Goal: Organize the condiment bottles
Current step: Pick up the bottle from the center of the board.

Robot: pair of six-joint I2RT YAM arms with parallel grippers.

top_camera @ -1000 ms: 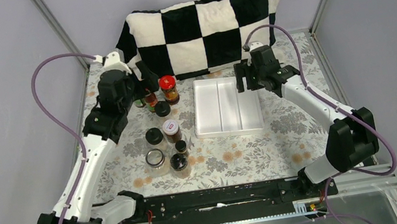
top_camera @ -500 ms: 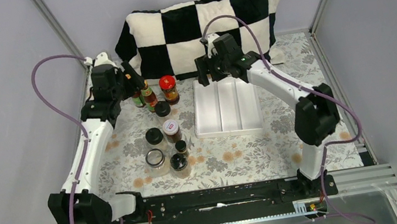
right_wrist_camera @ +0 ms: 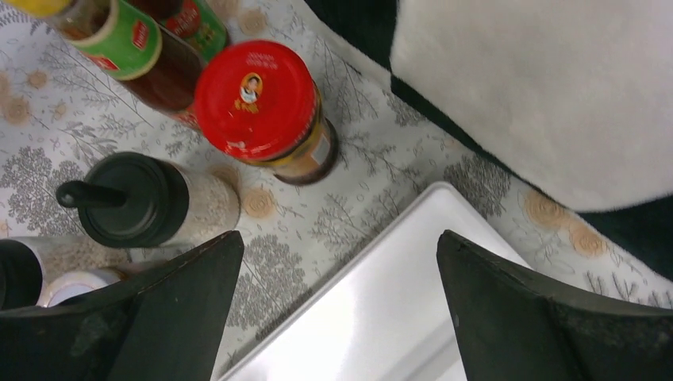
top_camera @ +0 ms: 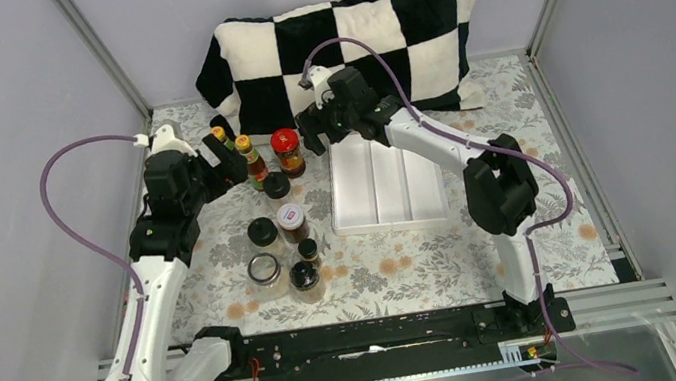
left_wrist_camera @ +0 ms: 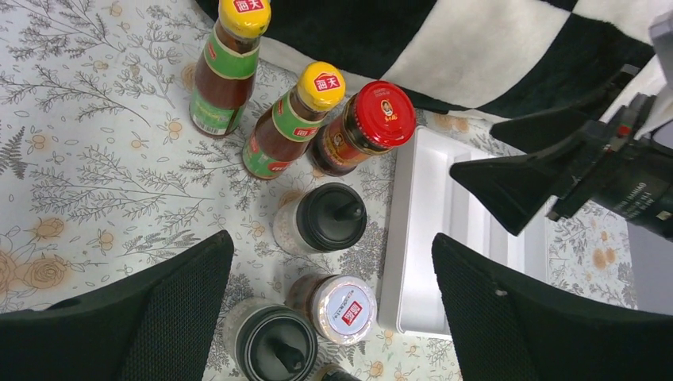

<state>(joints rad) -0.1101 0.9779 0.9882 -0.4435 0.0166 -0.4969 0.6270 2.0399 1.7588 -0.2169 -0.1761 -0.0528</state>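
The condiment bottles stand in a cluster left of the white tray (top_camera: 384, 189). There are two slim yellow-capped sauce bottles (left_wrist_camera: 230, 63) (left_wrist_camera: 290, 119), a red-lidded jar (top_camera: 286, 148) and a black-capped spice jar (left_wrist_camera: 325, 218). Nearer me are a white-lidded jar (left_wrist_camera: 341, 305), another black-capped jar (top_camera: 262, 230) and a squat clear glass jar (top_camera: 265, 270). My left gripper (top_camera: 225, 165) is open and empty, above and left of the cluster. My right gripper (top_camera: 310, 132) is open and empty, hovering over the tray's far-left corner beside the red-lidded jar (right_wrist_camera: 258, 103).
A black-and-white checked cushion (top_camera: 353, 47) lies along the back wall, just behind the bottles and the tray. Two more small black-capped jars (top_camera: 304, 274) stand at the near end of the cluster. The enclosure walls are close on both sides.
My right arm has swung left from the tray's far-right side to its far-left corner by the red-lidded jar. My left gripper has drawn back to the left. No bottle has moved.
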